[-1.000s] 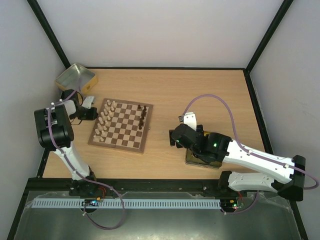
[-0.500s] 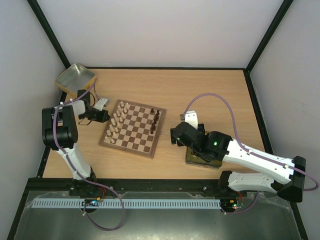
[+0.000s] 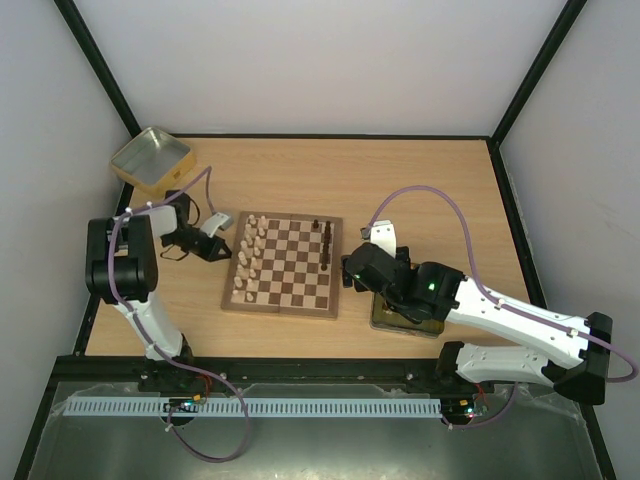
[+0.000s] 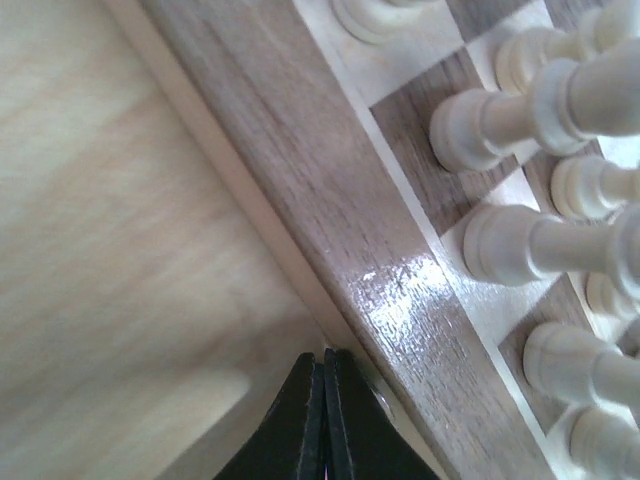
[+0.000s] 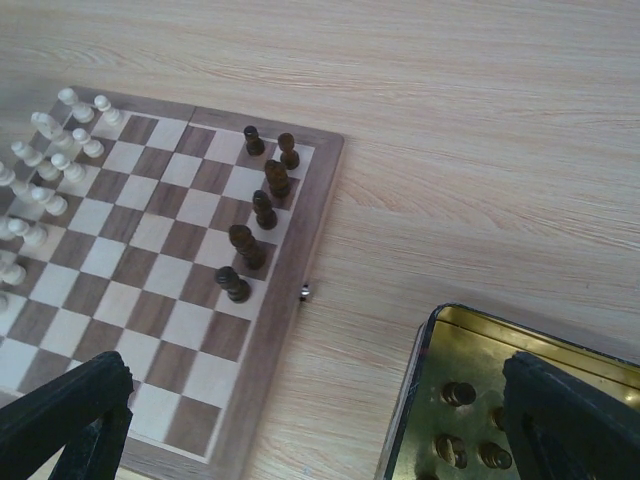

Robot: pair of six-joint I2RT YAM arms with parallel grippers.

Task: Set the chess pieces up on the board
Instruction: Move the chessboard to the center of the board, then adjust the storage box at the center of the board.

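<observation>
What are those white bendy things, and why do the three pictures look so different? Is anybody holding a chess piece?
Those are two robot arms, each ending in a two-finger pincer. One picture looks down from above. The other two come from small cameras on each arm's wrist. On the wooden table lies a chessboard, with cream pieces lined up on one side and a few dark pieces on the other. More dark ones wait in a gold tin beside the board. A second tin sits in the far left corner. The left pincer is shut, its tips at the board's edge, holding nothing. The right pincer is wide open and empty.
</observation>
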